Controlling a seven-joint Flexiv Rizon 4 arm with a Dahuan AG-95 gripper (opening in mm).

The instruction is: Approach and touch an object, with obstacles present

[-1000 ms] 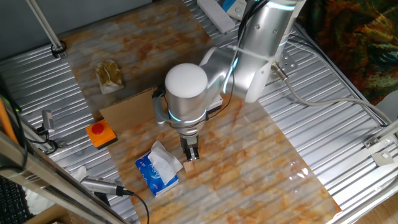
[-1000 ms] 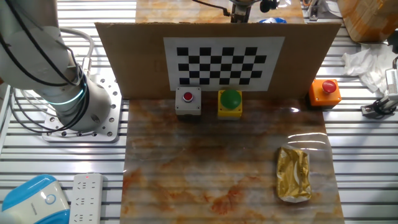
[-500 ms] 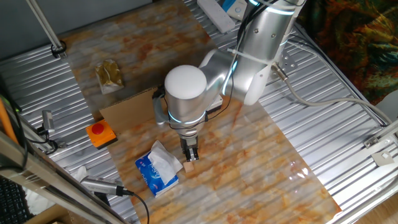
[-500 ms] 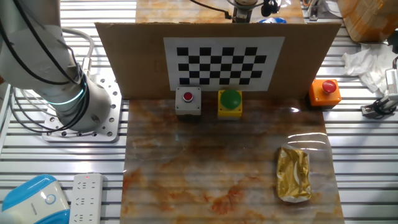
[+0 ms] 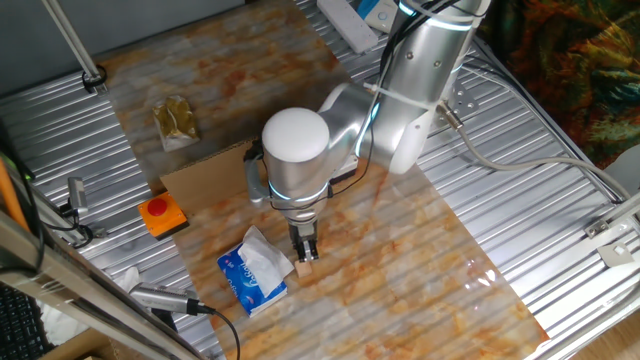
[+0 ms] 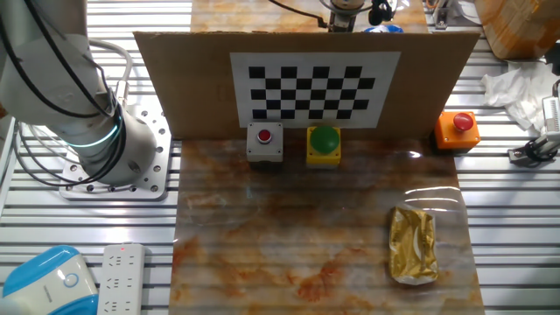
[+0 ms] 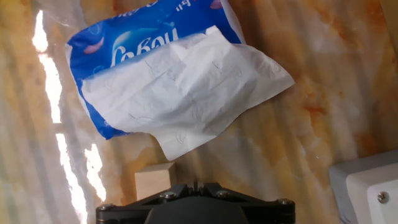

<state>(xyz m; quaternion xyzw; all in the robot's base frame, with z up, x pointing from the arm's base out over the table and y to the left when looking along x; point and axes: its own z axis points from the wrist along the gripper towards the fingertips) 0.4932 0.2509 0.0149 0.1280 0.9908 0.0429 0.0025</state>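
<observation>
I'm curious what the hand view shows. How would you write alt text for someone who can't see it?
A blue tissue pack with a white tissue pulled out lies on a marbled orange table. Below it sits a small wooden block, just above the dark claw housing at the bottom edge; a grey box corner shows lower right.

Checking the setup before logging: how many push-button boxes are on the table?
3: red button box and green button box side by side against the cardboard wall; orange button box past its end. More may be hidden.

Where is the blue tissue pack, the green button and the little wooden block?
blue tissue pack [image 7: 124, 37], hand view, printed wrapper.
green button [image 6: 324, 139], the other fixed view, domed top.
little wooden block [image 7: 153, 182], hand view, top face.
</observation>
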